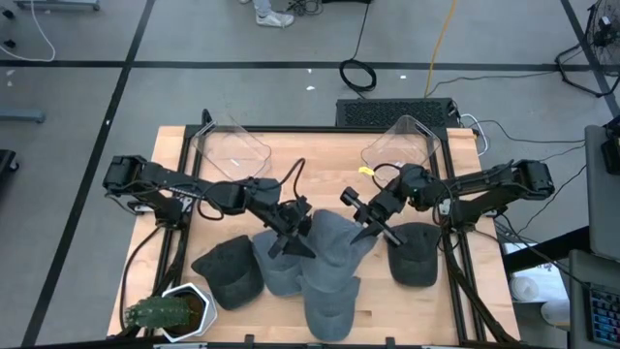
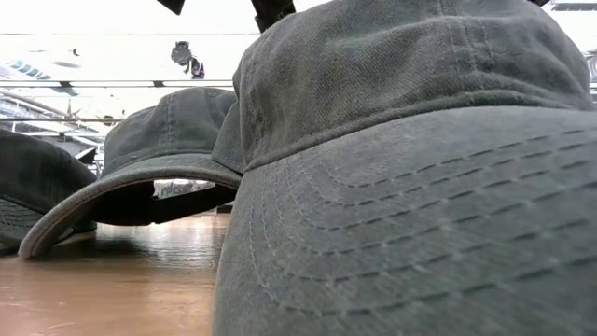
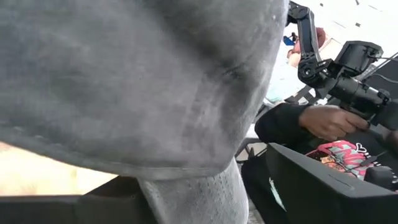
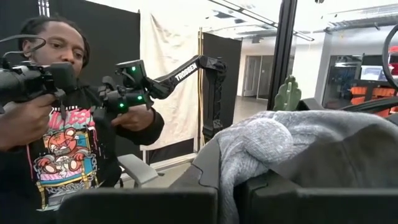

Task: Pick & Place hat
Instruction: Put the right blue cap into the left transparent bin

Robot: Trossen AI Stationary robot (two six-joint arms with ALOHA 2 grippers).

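A grey cap (image 1: pixel 334 237) sits in the middle of the table among several other caps, with both grippers at its sides. My left gripper (image 1: pixel 291 237) is at its left side and closing on it; in the left wrist view the cap's cloth (image 3: pixel 137 81) fills most of the picture above the gripper (image 3: pixel 186 196). My right gripper (image 1: pixel 373 225) is at its right side and shut on it; grey cloth (image 4: pixel 273 143) bunches over that gripper (image 4: pixel 227 193). Whether the cap rests on the caps under it does not show. My left gripper has the grey cap's left edge (image 3: pixel 193 186) between its two open fingers, coming level from the table's left. A strip of cloth runs down between the fingers. One layer or several, I cannot tell. My right gripper pinches the cap's right edge (image 4: pixel 233 168) between its two fingers, coming level from the table's right. The cloth is gathered into a rounded bunch above the fingers.
Two dark caps (image 1: pixel 228 271) (image 1: pixel 417 254) and two more grey caps (image 1: pixel 281 271) (image 1: pixel 329 305) lie around the held one. Two clear bins (image 1: pixel 228 145) (image 1: pixel 402 145) stand at the far edge, a potted cactus (image 1: pixel 165 312) at the near left corner. A person (image 4: pixel 56 124) stands beyond the table.
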